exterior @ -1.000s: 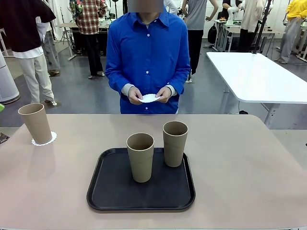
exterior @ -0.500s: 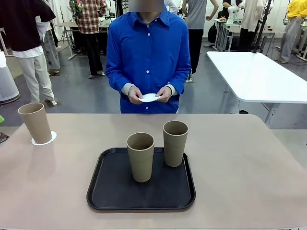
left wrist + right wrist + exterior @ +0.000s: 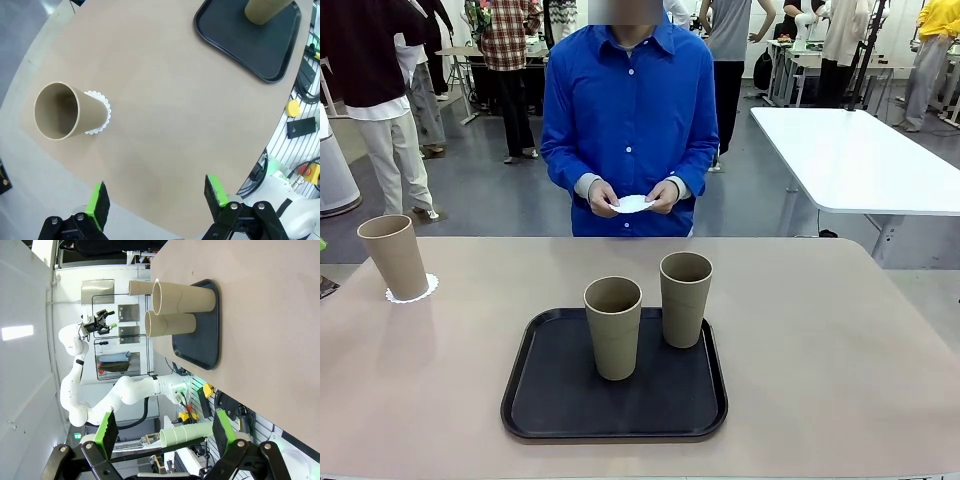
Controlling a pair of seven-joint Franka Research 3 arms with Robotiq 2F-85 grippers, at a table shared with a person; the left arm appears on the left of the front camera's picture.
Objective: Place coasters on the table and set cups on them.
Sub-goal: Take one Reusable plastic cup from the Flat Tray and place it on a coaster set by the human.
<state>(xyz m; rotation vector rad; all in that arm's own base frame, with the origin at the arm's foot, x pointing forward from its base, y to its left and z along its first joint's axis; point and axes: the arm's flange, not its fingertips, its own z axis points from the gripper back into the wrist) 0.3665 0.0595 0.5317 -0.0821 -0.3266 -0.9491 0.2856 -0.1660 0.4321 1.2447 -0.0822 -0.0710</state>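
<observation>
Gaping empty, left pincer [image 3: 156,197] and right pincer [image 3: 165,427], coaster [image 3: 102,118] half hidden under cup [image 3: 57,111]

Tan cup [image 3: 392,255] on coaster [image 3: 430,287]; two cups [image 3: 613,330] on tray [image 3: 560,400].

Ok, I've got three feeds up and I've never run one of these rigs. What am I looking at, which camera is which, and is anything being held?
Two robot arms share a table with a person. The front picture looks across the table from between the arms. The other two pictures come from a camera on each wrist, looking along that arm's two green-padded fingers. The left gripper and the right gripper are both open and hold nothing. At the robot's left, one cup stands on a coaster. In the middle, a black tray carries a nearer cup and a farther cup. The person holds a white coaster in both hands.
</observation>
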